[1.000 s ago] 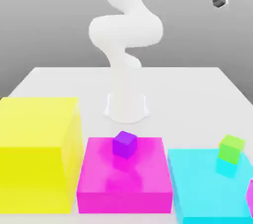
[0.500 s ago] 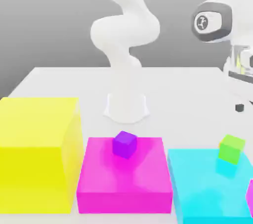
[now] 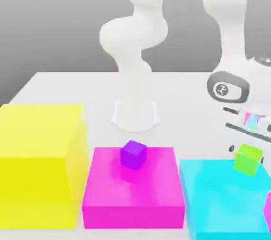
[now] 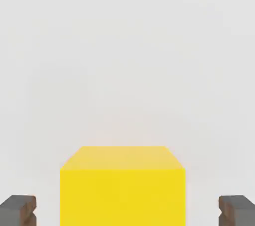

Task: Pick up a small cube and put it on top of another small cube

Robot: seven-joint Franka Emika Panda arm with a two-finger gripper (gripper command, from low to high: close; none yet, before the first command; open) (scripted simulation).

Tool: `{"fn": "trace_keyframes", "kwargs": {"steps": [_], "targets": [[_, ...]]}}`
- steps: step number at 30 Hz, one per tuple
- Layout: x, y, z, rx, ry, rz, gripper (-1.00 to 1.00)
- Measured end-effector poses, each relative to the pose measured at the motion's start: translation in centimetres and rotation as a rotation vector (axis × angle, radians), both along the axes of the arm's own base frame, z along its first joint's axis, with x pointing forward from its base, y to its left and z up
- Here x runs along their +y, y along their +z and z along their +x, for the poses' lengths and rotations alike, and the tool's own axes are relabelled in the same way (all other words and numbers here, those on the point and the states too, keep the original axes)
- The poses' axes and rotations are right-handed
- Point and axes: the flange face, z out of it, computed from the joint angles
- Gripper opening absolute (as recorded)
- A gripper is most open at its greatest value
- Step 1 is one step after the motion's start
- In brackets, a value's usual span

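The small orange-yellow cube (image 4: 122, 185) lies on the white table, seen in the hand view. My gripper (image 4: 127, 211) straddles it, one dark fingertip (image 4: 18, 210) on each side with a clear gap to the cube, so it is open. In the exterior view my hand (image 3: 249, 120) hangs low at the right, just behind the small bright green cube (image 3: 247, 158). That green cube rests on the back part of the big cyan block (image 3: 217, 202). One dark fingertip (image 3: 231, 149) peeks out beside the green cube, which together with the cyan block hides the orange-yellow cube in this view.
A small purple cube (image 3: 133, 154) sits on the big magenta block (image 3: 132, 196) in the middle. A tall yellow block (image 3: 39, 165) stands at the exterior view's left. The arm's base (image 3: 135, 114) is behind the blocks. A purple-pink piece (image 3: 268, 211) shows at the right edge.
The hand has come down from high at the upper right to just above the table behind the cyan block. None of the cubes or blocks has moved.
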Motion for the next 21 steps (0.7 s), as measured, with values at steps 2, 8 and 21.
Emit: {"fn": "trace_keyframes", "kwargs": {"steps": [2,8,21], "targets": [[0.0,0.0,0.0,0.001,0.0,-0.001,-1.0],[0.1,2.5,0.1,0.001,-0.001,0.0,-1.0],[-10.1,15.2,10.1,-0.13,-0.487,-0.028,-1.0]]}}
